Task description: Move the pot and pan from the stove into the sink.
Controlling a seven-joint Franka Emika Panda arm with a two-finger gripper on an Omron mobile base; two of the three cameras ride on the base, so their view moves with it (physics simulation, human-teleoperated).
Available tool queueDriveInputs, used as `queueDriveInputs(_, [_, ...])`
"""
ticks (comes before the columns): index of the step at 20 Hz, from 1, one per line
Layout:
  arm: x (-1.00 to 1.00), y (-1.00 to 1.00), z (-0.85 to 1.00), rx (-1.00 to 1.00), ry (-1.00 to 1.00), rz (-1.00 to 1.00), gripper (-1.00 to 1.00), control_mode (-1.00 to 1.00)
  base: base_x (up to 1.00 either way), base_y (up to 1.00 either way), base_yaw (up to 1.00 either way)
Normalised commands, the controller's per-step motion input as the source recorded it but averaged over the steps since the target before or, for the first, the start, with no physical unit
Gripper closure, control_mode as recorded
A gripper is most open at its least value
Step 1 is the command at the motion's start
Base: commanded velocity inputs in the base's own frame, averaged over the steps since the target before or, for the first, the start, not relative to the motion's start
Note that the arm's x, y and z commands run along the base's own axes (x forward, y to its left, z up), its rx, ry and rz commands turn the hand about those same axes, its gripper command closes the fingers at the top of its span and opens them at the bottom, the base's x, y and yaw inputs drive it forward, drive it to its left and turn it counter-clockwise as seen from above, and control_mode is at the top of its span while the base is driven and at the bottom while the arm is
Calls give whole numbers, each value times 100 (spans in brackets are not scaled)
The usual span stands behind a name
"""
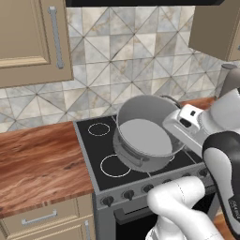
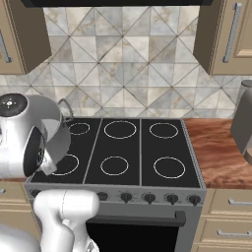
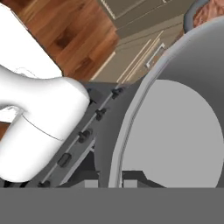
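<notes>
Gripping the pot (image 1: 143,136) by its rim, gripper (image 3: 110,180) clamped shut on the wall, pot tilted, raised off the stove (image 1: 96,145) beneath the hand, knobs (image 3: 99,114) beside the fingers.

Stove (image 2: 140,147) set between wooden counter (image 1: 37,159) runs; grey canister (image 2: 244,123) on right counter.
</notes>
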Motion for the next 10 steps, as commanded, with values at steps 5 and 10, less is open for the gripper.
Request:
queueDriveInputs(5, [-14, 0, 0, 0, -1, 0, 100, -100, 0, 0, 0])
queueDriveInputs(10, [-7, 0, -1, 0, 0, 0, 100, 100, -11, -1, 0])
